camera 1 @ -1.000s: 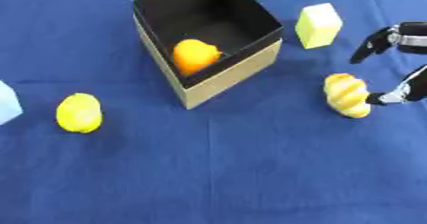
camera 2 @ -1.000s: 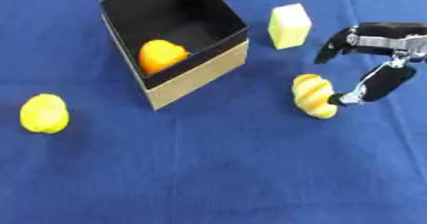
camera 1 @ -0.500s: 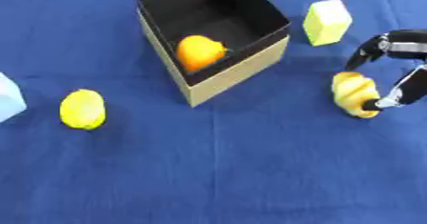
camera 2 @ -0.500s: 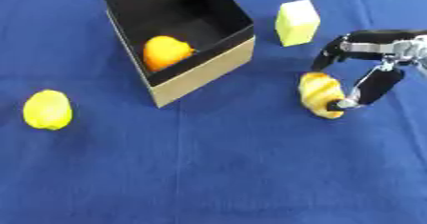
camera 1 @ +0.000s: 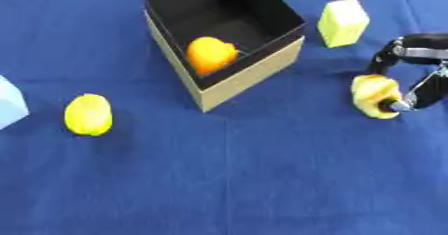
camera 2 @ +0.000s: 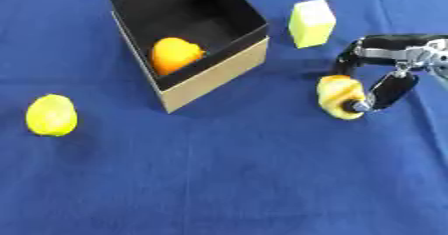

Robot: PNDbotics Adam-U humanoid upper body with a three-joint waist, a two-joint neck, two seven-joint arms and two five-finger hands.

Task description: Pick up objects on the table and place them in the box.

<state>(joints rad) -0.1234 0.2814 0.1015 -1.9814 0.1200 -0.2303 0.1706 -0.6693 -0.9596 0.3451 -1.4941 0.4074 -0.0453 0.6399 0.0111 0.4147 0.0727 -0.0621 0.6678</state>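
Observation:
A black box with a tan outer wall [camera 2: 215, 73] stands open at the upper middle, and an orange fruit [camera 2: 173, 54] lies inside it. To its right, a lumpy yellow piece [camera 2: 338, 96] lies on the blue cloth. My right hand [camera 2: 391, 86] comes in from the right edge and curls round it, one finger over its top and the thumb against its lower right side. A yellow lemon [camera 2: 51, 115] lies at the left. A pale yellow-green block [camera 2: 311, 22] stands at the upper right. My left hand is out of view.
A light blue block [camera 1: 9, 104] shows at the far left edge in the left eye view. The blue cloth [camera 2: 227, 179] covers the whole table.
My right hand has come down and left onto the lumpy yellow piece and closed its finger and thumb round it. The whole picture has shifted slightly.

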